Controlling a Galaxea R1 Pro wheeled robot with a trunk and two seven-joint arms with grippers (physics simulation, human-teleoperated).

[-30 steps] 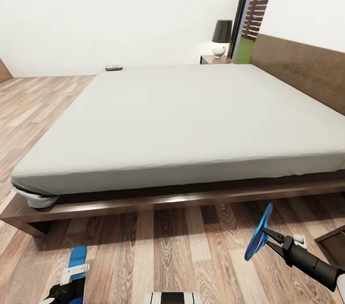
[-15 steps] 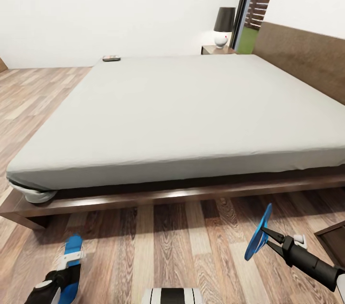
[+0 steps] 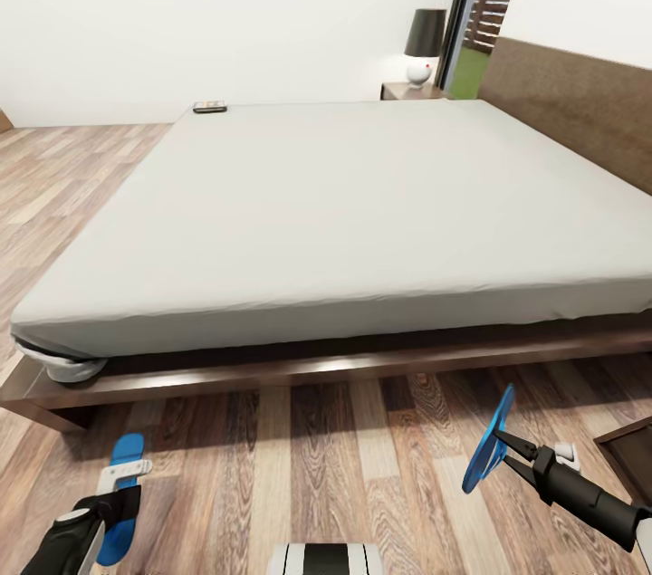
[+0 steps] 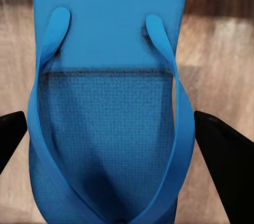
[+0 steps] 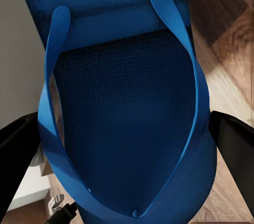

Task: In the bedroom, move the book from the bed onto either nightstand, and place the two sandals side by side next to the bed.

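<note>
Flip-flops in both grippers, beside the bed [image 3: 344,195] on the near side. The left gripper [image 3: 116,492] has its jaws closed on one blue sandal [image 3: 120,503], lying flat, low over the plank floor [image 3: 299,466]; the right gripper [image 3: 505,453] pinches the other sandal [image 3: 489,441] on edge, near the frame. Thin, light and bendy by the look of them, they seem best held across the sole, as here. The book [image 3: 209,108] lies at the mattress's far left corner, with a nightstand [image 3: 407,91] under a lamp [image 3: 423,45] far right.
</note>
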